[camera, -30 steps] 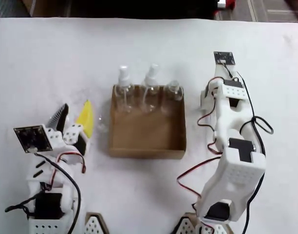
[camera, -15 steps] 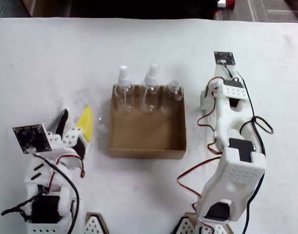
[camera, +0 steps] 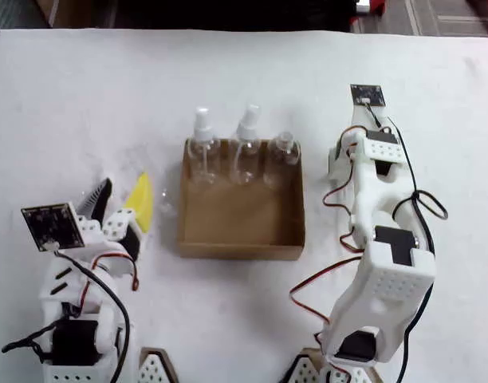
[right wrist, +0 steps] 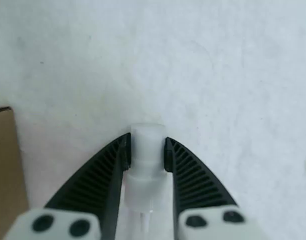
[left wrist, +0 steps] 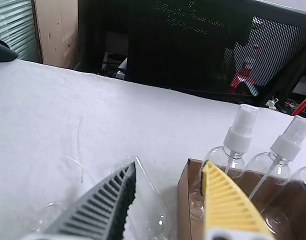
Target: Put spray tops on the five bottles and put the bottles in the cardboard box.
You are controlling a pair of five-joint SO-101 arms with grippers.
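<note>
A spray top (right wrist: pixel 147 162) is gripped by its head in the right claw (right wrist: pixel 147 142), near the cardboard box (camera: pixel 240 249), where an uncapped bottle (camera: pixel 282 150) stands. With so slight a grip, it could tilt and miss the narrow neck. The left claw (left wrist: pixel 168 172) is held wide over a clear bottle (left wrist: pixel 145 200) lying on the table (left wrist: pixel 68 110); if nudged, that bottle could roll off.

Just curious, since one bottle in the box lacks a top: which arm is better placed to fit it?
Right. The right end effector is shut on a spray top beside the box, near the bare bottle. The left end effector is open.
</note>
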